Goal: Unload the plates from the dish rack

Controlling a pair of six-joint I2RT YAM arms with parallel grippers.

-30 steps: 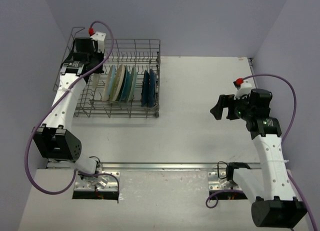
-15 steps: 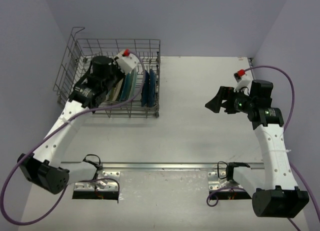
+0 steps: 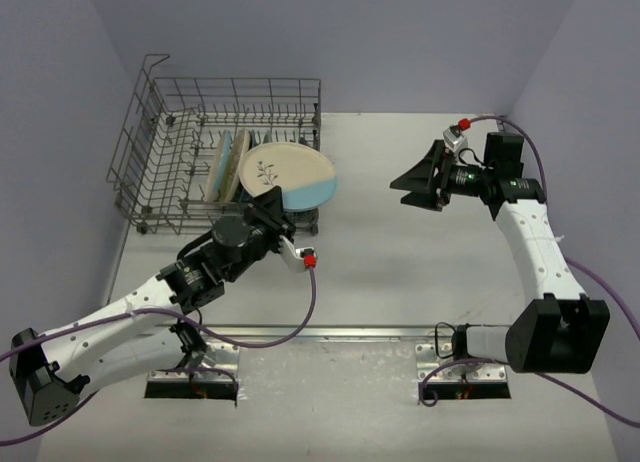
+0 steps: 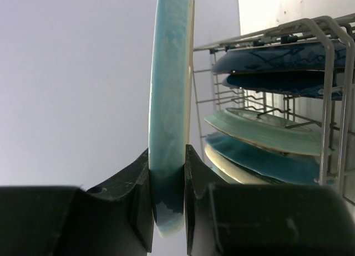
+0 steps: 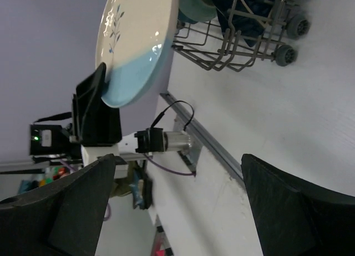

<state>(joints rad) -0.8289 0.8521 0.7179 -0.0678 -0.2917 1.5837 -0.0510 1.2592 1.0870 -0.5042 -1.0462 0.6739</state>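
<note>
My left gripper (image 3: 268,204) is shut on the lower rim of the cream-and-blue twig plate (image 3: 291,176) and holds it up in the air over the front right corner of the dish rack (image 3: 150,152). In the left wrist view the plate's edge (image 4: 171,101) stands clamped between my pads (image 4: 168,195). Several plates (image 3: 228,167) still stand in the rack; cream, teal and dark blue ones show in the left wrist view (image 4: 266,134). My right gripper (image 3: 415,177) is open and empty in the air to the right of the rack, facing the held plate (image 5: 136,40).
The rack stands at the table's far left, against the left wall, its wheeled corner (image 5: 288,55) showing in the right wrist view. A metal rail (image 3: 340,332) runs along the table's near edge. The white tabletop (image 3: 400,262) lies between the arms.
My left arm swung from the rack's far left corner across the plates, and now holds the twig plate raised out at the rack's front right. My right gripper moved up and left toward the rack.
</note>
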